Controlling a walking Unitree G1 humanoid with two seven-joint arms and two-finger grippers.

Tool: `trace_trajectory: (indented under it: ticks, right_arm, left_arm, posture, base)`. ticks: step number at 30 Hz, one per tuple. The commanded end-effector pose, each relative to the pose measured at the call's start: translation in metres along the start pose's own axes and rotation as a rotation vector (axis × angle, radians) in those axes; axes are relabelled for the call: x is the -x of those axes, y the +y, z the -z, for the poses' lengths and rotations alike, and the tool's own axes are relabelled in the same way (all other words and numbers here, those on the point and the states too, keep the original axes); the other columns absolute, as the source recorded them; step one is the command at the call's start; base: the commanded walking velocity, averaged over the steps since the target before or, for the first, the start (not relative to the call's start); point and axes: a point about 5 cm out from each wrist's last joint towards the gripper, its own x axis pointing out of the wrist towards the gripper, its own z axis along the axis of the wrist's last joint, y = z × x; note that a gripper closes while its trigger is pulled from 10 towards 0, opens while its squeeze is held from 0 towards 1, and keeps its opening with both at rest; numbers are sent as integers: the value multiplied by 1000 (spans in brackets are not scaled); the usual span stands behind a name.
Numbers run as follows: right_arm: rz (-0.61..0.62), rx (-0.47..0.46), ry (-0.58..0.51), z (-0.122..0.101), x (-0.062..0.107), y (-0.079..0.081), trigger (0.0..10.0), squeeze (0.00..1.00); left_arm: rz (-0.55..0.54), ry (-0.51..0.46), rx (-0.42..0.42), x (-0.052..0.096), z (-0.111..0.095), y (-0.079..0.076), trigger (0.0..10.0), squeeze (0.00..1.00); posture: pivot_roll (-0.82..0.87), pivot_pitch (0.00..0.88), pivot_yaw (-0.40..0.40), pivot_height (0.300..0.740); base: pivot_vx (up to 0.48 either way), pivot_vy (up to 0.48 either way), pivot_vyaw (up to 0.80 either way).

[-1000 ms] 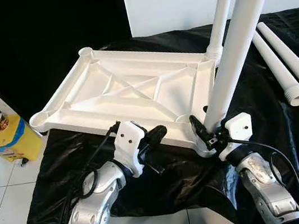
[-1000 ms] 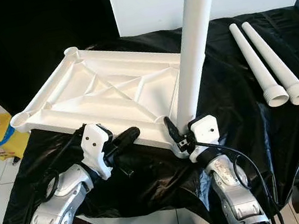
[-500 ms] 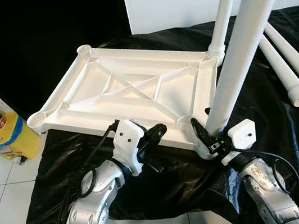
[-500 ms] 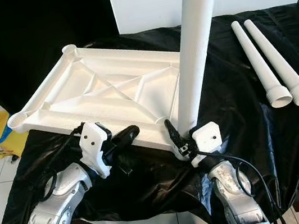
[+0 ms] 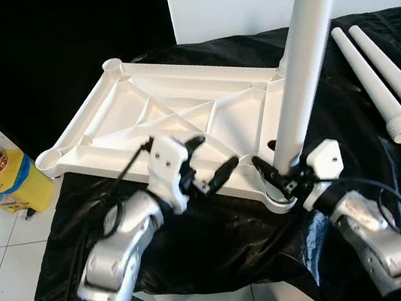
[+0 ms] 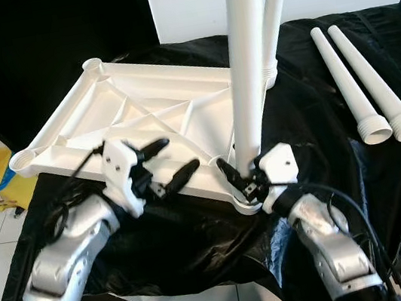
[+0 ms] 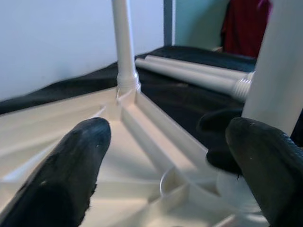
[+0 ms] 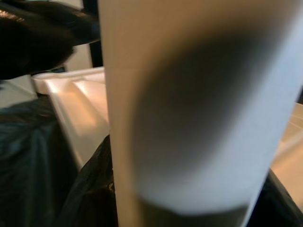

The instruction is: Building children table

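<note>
The white ribbed table top (image 5: 172, 117) lies upside down on a black sheet. One white leg (image 6: 275, 16) stands in its far right corner socket. My right gripper (image 5: 278, 180) is shut on a second leg (image 5: 301, 66), held nearly upright with its foot at the near right corner socket. The right wrist view has this leg (image 8: 189, 104) close up. My left gripper (image 5: 216, 152) is open, hovering over the table top's near edge just left of that socket, nothing between its fingers (image 7: 71, 161). Two loose legs (image 5: 381, 84) lie on the sheet at the right.
The black sheet (image 5: 223, 246) hangs over the near edge toward the white tiled floor. A yellow container (image 5: 7, 185) with a cup on it stands on the floor at the left. A dark door and a white wall are behind.
My left gripper has risen, moved right over the table top's edge and opened. The held leg has swung from leaning right to nearly upright.
</note>
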Motion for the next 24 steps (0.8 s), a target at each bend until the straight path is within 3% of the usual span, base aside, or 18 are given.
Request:
trace_trajectory:
  ticks: [1,5,6,7,8,14,20,24]
  right_arm:
    - [-51,-7,7,-4,0,-2,10000,0]
    - [-103,-9,22,-7,-1,-4,10000,0]
    - [-137,-15,36,-8,-2,-6,10000,0]
    - [-137,-15,36,-8,-2,-6,10000,0]
    - [-174,-23,53,-9,-2,-8,10000,0]
    - [-280,-55,114,-11,0,-15,10000,0]
    - [-320,-115,138,-13,1,-19,10000,0]
    - [-336,-120,153,-11,3,-18,10000,0]
  left_arm:
    - [215,4,30,-1,1,-10,10000,1000]
    - [248,-25,47,-6,-5,-10,10000,1000]
    - [289,-54,76,-8,-12,-11,10000,227]
    - [289,-54,76,-8,-12,-11,10000,227]
    - [343,-87,124,-10,-19,-13,10000,0]
    - [526,-157,259,-6,-38,-15,10000,0]
    - [653,-146,305,-1,-39,-19,10000,0]
    - [679,-129,314,1,-36,-21,10000,0]
  posture:
    - [5,82,8,740]
    - [3,77,6,740]
    - [2,72,2,740]
    - [2,72,2,740]
    - [0,68,2,740]
    - [-9,61,0,740]
    - [-8,58,-4,740]
    - [-9,57,-4,740]
  base:
    - [0,0,0]
    - [0,0,0]
    - [0,0,0]
    - [0,0,0]
    - [0,0,0]
    - [0,0,0]
    - [0,0,0]
    - [0,0,0]
